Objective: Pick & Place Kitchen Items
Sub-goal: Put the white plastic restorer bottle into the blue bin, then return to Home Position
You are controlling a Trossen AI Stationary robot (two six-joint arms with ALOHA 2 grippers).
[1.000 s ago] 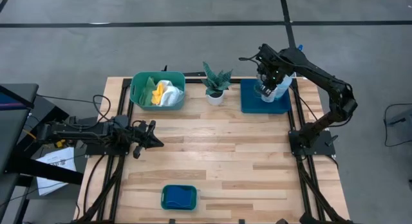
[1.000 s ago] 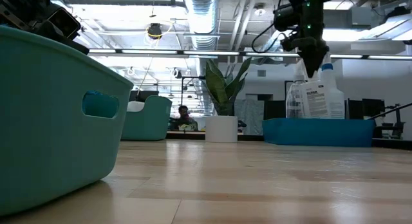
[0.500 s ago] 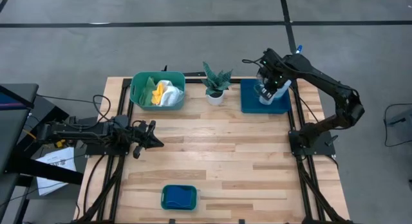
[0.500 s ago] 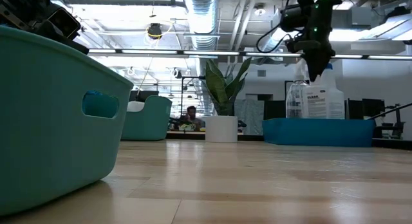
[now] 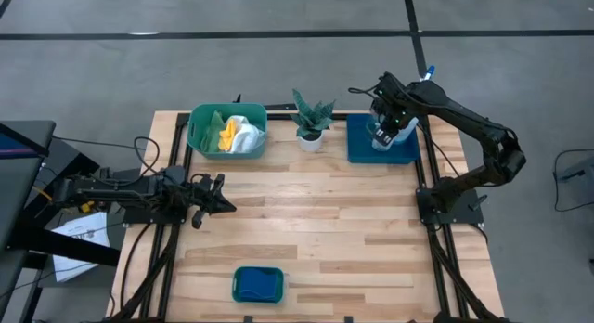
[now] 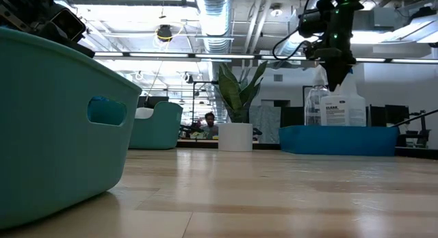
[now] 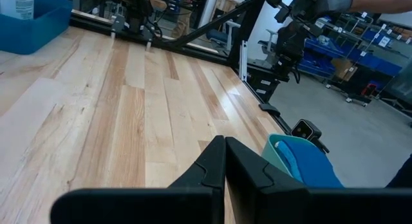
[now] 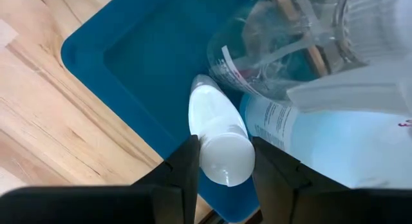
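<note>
At two o'clock on the tabletop [image 5: 306,221], the right gripper [image 8: 222,161] is clamping its jaws on the small white bottle [image 8: 219,137] in the dark blue tray [image 8: 122,63]; it looks light, rigid, slick, best gripped below the cap.

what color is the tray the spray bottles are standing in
Dark blue. The tray shows best in the right wrist view, under the bottles.

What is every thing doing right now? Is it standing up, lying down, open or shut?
small white bottle: upright in the tray, between the right end effector's fingers.
clear spray bottle: standing in the tray.
white spray bottle: upright in the tray.
dark blue tray: flat on the table.
cloths: bunched in a green tub.
sponge: in another tub.
left end effector: shut, empty.
right end effector: around the small white bottle.
</note>
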